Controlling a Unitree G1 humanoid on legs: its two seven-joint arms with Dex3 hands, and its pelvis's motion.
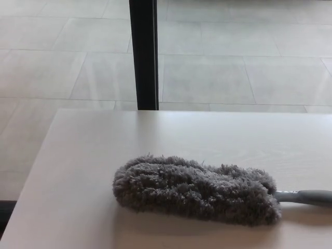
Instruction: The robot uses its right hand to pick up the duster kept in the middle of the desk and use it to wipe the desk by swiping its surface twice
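Neither of my hands showed in view, so I couldn't tell their state. The duster [194, 189] lay flat on the desk [93, 150], handle [306, 196] pointing right — risk: a blind right-hand reach could nudge the handle off-frame.

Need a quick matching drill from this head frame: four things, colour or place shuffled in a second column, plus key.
Column one:
1. duster head
2. duster handle
3. desk
4. post

Column two:
A. black, upright beyond the desk's far edge
B. pale wood-look surface
C. smooth grey, runs out of the picture's right edge
D. fluffy dark grey, lying flat on the desk

Pairs: 1-D, 2-C, 3-B, 4-A. Neither robot hand shows in this view.
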